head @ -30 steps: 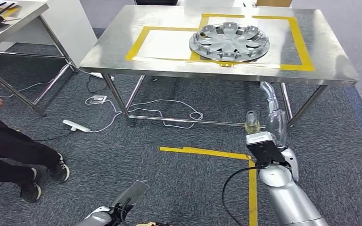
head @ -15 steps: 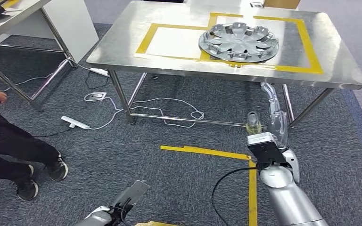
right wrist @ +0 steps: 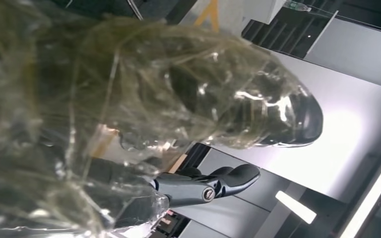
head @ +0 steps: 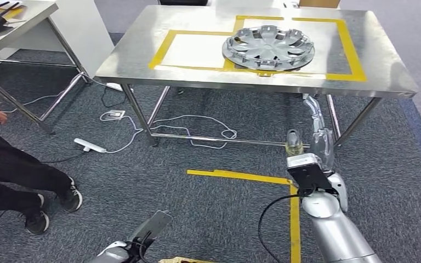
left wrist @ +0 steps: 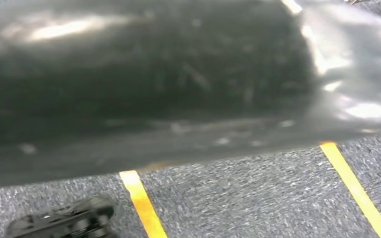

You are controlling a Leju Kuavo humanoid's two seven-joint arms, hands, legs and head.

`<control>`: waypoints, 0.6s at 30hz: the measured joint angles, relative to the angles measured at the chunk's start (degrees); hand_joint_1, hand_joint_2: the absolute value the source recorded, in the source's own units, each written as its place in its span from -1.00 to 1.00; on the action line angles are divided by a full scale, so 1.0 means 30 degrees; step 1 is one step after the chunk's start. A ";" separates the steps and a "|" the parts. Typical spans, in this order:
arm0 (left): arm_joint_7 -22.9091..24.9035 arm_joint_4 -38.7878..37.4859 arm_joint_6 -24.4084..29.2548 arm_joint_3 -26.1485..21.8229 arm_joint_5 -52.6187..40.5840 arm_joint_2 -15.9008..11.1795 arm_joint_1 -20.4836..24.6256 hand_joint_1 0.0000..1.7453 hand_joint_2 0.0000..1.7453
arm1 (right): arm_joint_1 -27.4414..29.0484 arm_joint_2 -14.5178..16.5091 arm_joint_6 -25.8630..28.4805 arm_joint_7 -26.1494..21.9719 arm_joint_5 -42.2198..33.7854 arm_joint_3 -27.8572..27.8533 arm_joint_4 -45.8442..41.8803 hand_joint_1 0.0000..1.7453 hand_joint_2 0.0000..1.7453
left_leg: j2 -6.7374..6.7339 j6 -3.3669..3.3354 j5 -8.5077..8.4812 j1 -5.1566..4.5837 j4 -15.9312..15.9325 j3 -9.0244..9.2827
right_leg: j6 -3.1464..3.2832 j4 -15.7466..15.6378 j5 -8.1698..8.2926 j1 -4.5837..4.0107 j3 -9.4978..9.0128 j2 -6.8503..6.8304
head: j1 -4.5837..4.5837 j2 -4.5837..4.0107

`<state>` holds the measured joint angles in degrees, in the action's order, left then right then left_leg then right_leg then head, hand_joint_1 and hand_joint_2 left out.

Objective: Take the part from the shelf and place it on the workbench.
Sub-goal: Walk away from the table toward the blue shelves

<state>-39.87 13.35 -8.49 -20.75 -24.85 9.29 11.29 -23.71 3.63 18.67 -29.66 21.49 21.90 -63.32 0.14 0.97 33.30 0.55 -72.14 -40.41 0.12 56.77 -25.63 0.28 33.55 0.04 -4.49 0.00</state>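
Observation:
The part, a silver hubcap (head: 267, 48), lies flat on the steel workbench (head: 197, 74), across the yellow tape rectangles at its right middle. My right hand (head: 313, 134) hangs in front of the bench and below its front edge. Its fingers (head: 312, 108) point up toward the table and hold nothing. In the right wrist view the plastic-wrapped thumb (right wrist: 258, 114) and dark fingers (right wrist: 208, 186) are apart and empty. My left hand (head: 152, 226) sits low at the bottom edge over the carpet, and its fingers are hidden.
A person in dark trousers (head: 11, 175) stands at the left, one hand out. A second table (head: 16, 24) is at the far left. Cables (head: 197, 129) and a power strip (head: 89, 146) lie under the bench. Yellow floor tape (head: 241, 176) runs near my right arm.
The whole picture swayed to one side and back, so the camera moved. The hubcap stays on the bench and both hands keep their places.

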 joint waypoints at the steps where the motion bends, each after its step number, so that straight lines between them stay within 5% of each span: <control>1: 0.0000 0.0000 0.0011 0.0002 -0.0002 -0.0006 -0.0012 -1.00 -1.00 | 0.0029 0.0000 0.0002 0.0000 -0.0002 0.0000 0.0007 -1.00 -1.00 | 0.0000 0.0033 0.0063 0.0016 -0.0530 -0.0173 | 0.0005 0.0014 0.0007 -0.0002 0.0022 -0.0004 | -0.0002 0.0000; 2: 0.0000 0.0000 0.0029 0.0005 -0.0009 -0.0009 -0.0016 -1.00 -1.00 | 0.0044 0.0000 0.0004 0.0000 -0.0002 0.0000 0.0015 -1.00 -1.00 | -0.0002 0.0049 -0.0243 0.0033 -0.0347 -0.0008 | 0.0004 0.0042 0.0011 0.0001 0.0037 -0.0002 | -0.0004 0.0000; 5: 0.0000 0.0000 0.0086 0.0022 -0.0075 -0.0020 0.0023 -1.00 -1.00 | 0.0010 0.0000 0.0016 -0.0004 -0.0002 0.0000 0.0022 -1.00 -1.00 | 0.0000 0.0008 -0.1878 0.0075 0.2960 0.1778 | -0.0097 0.0226 -0.0037 -0.0030 0.0099 0.0021 | -0.0004 0.0000; 7: 0.0002 0.0000 0.0091 0.0044 -0.0108 -0.0016 0.0055 -1.00 -1.00 | -0.0025 0.0000 0.0031 -0.0013 0.0000 -0.0002 0.0022 -1.00 -1.00 | 0.0010 -0.0147 -0.2088 0.0049 0.4263 0.2351 | -0.0269 0.0363 -0.0025 -0.0103 0.0276 0.0042 | 0.0017 0.0000; 11: 0.0013 0.0000 0.0089 0.0067 -0.0124 -0.0009 0.0009 -1.00 -1.00 | -0.0032 0.0000 0.0036 -0.0024 -0.0002 -0.0004 0.0022 -1.00 -1.00 | 0.0004 -0.0641 -0.2153 0.0039 0.4500 0.2282 | -0.0618 0.0766 -0.0282 -0.0066 0.0665 0.0019 | 0.0066 0.0000; 15: 0.0015 0.0000 0.0069 0.0087 -0.0124 0.0003 0.0022 -1.00 -1.00 | 0.0012 -0.0015 0.0036 -0.0029 -0.0013 -0.0007 0.0027 -1.00 -1.00 | -0.0038 -0.0895 -0.2273 0.0053 0.4543 0.2193 | -0.0871 0.5120 -0.2497 -0.0018 0.2634 0.0009 | 0.0188 0.0000; 17: 0.0015 0.0000 0.0060 0.0086 -0.0124 0.0000 -0.0002 -1.00 -1.00 | 0.0083 -0.0035 0.0036 -0.0029 -0.0022 -0.0007 0.0029 -1.00 -1.00 | -0.0033 -0.0912 -0.2288 0.0019 0.4534 0.2170 | -0.0856 0.5763 -0.2433 -0.0022 0.2854 0.0009 | 0.0188 0.0000; 18: 0.0015 0.0000 0.0058 0.0087 -0.0124 0.0004 -0.0003 -1.00 -1.00 | 0.0090 -0.0042 0.0036 -0.0029 -0.0024 -0.0007 0.0027 -1.00 -1.00 | -0.0023 -0.0913 -0.2290 0.0006 0.4531 0.2186 | -0.0802 0.4907 -0.1880 -0.0026 0.2381 0.0008 | 0.0184 0.0000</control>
<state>-39.82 13.35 -8.32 -20.49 -25.22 9.30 11.28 -23.44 3.50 18.78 -29.75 21.42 21.88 -63.24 0.07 -1.77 26.43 0.57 -58.54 -33.85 -2.29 71.50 -31.27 0.20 40.70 0.06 -3.94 0.00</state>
